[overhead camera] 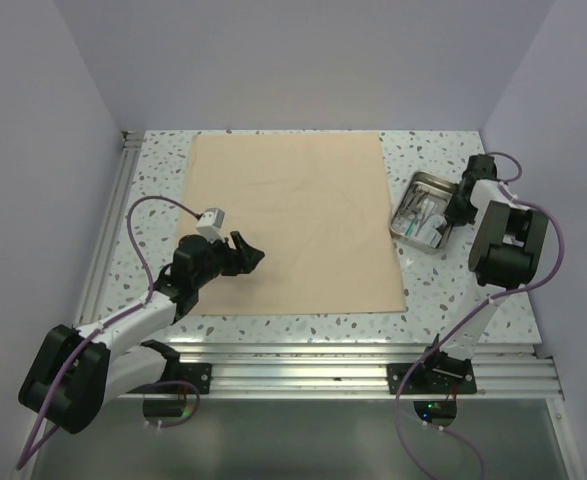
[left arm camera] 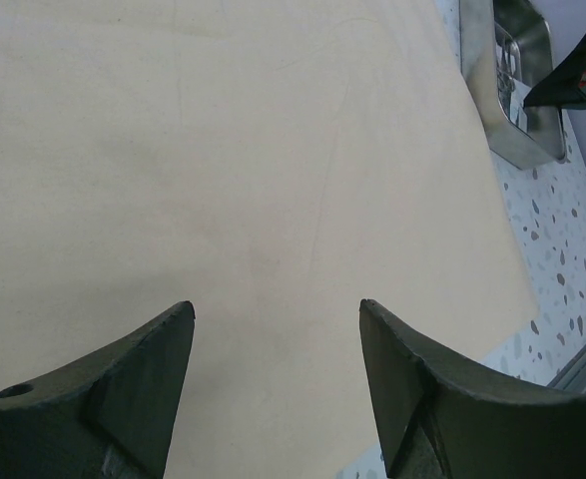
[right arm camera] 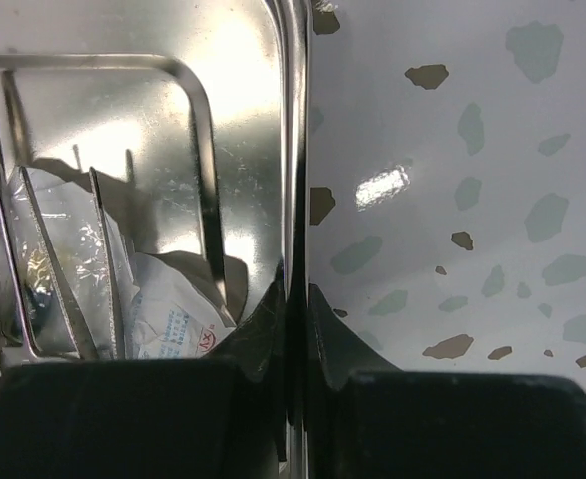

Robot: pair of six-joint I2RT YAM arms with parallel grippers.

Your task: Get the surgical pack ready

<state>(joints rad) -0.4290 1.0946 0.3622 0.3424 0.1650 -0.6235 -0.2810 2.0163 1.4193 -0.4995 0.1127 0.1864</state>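
Left gripper point(left arm camera: 278, 304) noted spread over the cloth's near-left part, nothing held. One tan cloth point(overhead camera: 293, 220), laid flat. One steel tray point(overhead camera: 425, 179) is found just off the cloth's right edge, long axis roughly along it; right arm nearer. Right gripper point(right arm camera: 294, 289) is pinched on the tray wall away from the cloth. Tools point(right arm camera: 63, 289), packets point(right arm camera: 173, 319) inside: not countable.

"What's the right gripper point(right arm camera: 294, 304) got hold of?"

"Its two dark fingers point(right arm camera: 337, 344) pinch the rim of the steel tray point(right arm camera: 238, 110), one inside, one outside."

"Anything in it?"

"Thin metal tools point(right arm camera: 68, 289) lying over clear packets point(right arm camera: 178, 319). Speckled table point(right arm camera: 472, 200) off to the right."
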